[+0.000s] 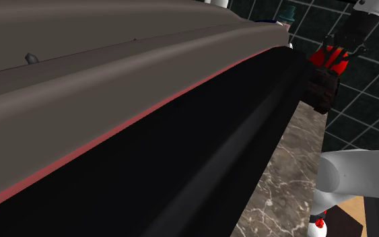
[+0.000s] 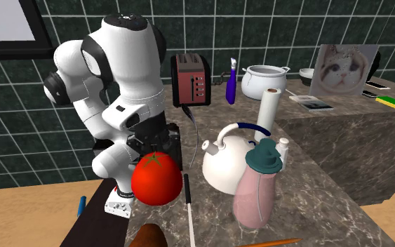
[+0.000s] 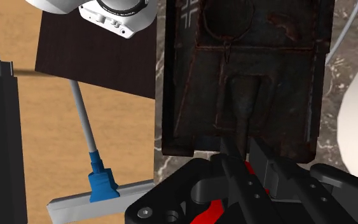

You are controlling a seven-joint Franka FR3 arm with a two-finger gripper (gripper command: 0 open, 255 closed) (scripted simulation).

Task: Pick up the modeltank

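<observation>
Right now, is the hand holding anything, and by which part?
The hand looks shut on the dark model tank, its fingers clasping the tip of the gun barrel, not the hull.

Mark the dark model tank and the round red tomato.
dark model tank (image 3: 260, 70): wrist view, on its upper deck.
round red tomato (image 2: 157, 181): second exterior view, on its front skin.

Dark green tiled wall (image 2: 315, 21) stood behind the work area. The countertop (image 2: 322, 210) was brown veined marble, with a raised marble block (image 2: 350, 151) at the second exterior view's right. The floor (image 2: 20, 210) was light wood. A dark-framed white panel (image 2: 3, 21) hung upper left; whether it was a window could not be told.
</observation>
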